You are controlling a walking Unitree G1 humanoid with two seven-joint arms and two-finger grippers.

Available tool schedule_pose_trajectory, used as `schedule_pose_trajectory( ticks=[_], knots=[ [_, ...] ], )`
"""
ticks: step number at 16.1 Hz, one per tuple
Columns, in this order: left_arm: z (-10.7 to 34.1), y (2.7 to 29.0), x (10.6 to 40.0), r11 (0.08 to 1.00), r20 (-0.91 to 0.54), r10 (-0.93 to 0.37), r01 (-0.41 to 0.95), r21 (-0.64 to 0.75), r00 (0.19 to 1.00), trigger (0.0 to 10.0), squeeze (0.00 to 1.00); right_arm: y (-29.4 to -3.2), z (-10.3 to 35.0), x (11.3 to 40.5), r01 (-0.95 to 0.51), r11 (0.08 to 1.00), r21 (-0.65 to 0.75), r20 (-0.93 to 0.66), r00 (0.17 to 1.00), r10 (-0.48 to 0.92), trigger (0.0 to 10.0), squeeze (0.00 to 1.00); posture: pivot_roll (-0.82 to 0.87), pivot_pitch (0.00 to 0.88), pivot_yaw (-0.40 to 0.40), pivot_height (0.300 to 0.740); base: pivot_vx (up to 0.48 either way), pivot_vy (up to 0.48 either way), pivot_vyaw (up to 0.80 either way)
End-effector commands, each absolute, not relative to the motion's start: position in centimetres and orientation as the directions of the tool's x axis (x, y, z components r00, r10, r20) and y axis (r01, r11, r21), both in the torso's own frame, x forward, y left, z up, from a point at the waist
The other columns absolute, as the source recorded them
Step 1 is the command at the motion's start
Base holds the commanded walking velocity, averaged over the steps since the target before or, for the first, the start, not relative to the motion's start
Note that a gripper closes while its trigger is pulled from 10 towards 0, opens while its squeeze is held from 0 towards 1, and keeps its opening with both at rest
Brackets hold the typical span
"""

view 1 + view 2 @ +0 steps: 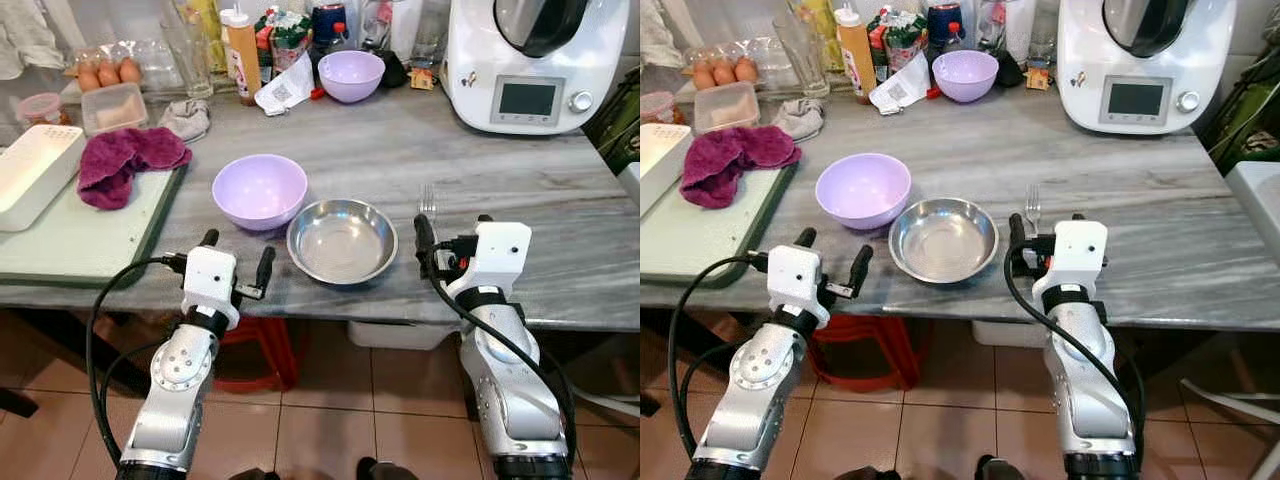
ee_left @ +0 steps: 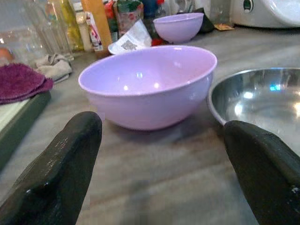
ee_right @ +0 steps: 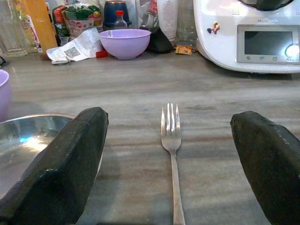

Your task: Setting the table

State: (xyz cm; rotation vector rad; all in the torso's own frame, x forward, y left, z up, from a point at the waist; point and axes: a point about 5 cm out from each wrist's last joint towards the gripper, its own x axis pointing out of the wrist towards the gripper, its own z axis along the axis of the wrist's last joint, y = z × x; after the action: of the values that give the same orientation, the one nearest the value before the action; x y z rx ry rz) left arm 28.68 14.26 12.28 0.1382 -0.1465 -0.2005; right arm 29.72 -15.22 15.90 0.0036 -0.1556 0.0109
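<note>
A lilac bowl (image 1: 259, 190) and a steel bowl (image 1: 342, 240) stand side by side near the front edge of the grey marble table (image 1: 560, 250). To the right of the steel bowl a metal fork (image 1: 427, 200) lies flat, tines pointing away from me. My left gripper (image 1: 237, 255) hovers open at the table edge, just in front of the lilac bowl (image 2: 150, 86). On the right, my right gripper (image 1: 453, 232) is open over the fork's handle end, and the fork (image 3: 171, 140) runs between its fingers (image 3: 70, 164). A second lilac bowl (image 1: 350, 75) stands at the back.
A white kitchen machine (image 1: 535, 60) occupies the back right. At the left lie a green board (image 1: 70, 240), a maroon cloth (image 1: 125, 160) and a white container (image 1: 30, 175). Bottles (image 1: 240, 45) and eggs (image 1: 105, 72) line the back. A red stool (image 1: 255, 345) stands under the table.
</note>
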Motion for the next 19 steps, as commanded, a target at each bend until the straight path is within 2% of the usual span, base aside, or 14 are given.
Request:
schedule_pose_trajectory(
  ticks=[1,13,19],
  knots=[
    [11.74,14.31,28.55,0.97,0.101,-0.206,0.189,0.156,0.973,10.0,0.0,-15.31,15.83,29.74,-0.007,1.0,0.01,0.154,0.988,0.006,10.0,0.0,-0.12,0.119,0.043,0.74,-0.281,0.0,0.0],
    [11.76,13.85,28.53,0.963,0.097,-0.233,0.216,0.159,0.968,10.0,0.0,-15.35,15.95,30.08,0.0,1.0,-0.001,0.16,0.987,0.0,10.0,0.0,-0.13,0.131,0.043,0.74,-0.304,0.0,0.0],
    [11.81,13.54,28.44,0.956,0.112,-0.259,0.238,0.172,0.96,10.0,0.0,-15.62,15.86,30.39,0.032,0.998,-0.05,0.151,0.988,-0.024,10.0,0.0,-0.12,0.132,0.038,0.74,-0.24,0.0,0.0]
  ],
)
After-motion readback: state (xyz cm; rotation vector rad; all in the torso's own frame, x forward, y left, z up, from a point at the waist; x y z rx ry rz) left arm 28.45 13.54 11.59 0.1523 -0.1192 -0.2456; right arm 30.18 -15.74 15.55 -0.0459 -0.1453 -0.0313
